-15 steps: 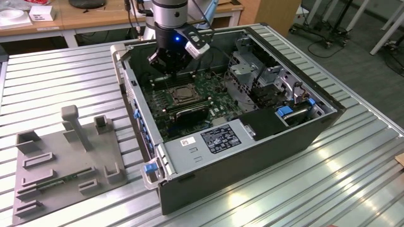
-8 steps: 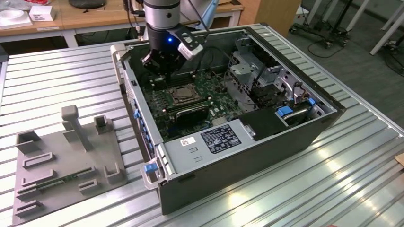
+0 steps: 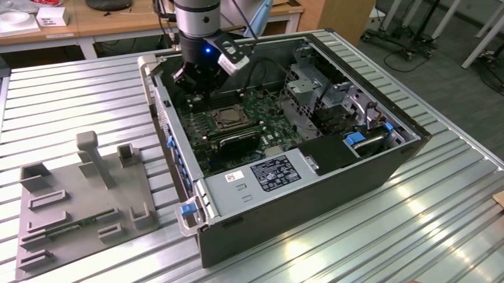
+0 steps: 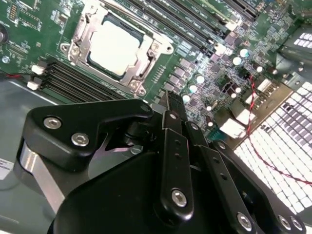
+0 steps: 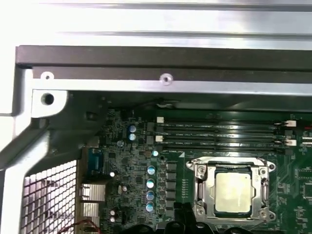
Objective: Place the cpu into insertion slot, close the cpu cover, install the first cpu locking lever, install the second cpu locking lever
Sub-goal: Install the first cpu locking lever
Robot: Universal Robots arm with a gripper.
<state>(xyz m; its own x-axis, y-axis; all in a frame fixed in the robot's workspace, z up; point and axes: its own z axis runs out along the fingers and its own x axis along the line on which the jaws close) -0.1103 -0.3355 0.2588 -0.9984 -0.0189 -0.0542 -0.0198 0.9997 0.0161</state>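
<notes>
One arm reaches down into the open computer case (image 3: 315, 194), and its gripper (image 3: 197, 88) hangs over the motherboard (image 4: 204, 73) at the end of the case away from the exterior camera. The gripper is pressed together, with nothing in it.

The cpu (image 4: 116, 46) is not in the gripper. It lies flat in the insertion slot (image 5: 233, 170), pale top face up. The cpu cover (image 4: 142, 66) is folded down over it, so the silvery frame rings the chip's edges and the middle shows through the cut-out. Thin metal rods run along two sides of the frame, but I cannot tell whether they are hooked down.

In the second wrist view the gripper's black tip stands near one corner of the cover, apart from it and not touching, with the chip well clear beyond. In the exterior view the socket sits near the gripper, on its camera side.

Long black memory slots (image 5: 219, 131) run beside the socket. On the exterior view's left, a grey fixture plate (image 3: 79, 200) rests on the ribbed metal table (image 3: 441, 236), well apart from the case.
</notes>
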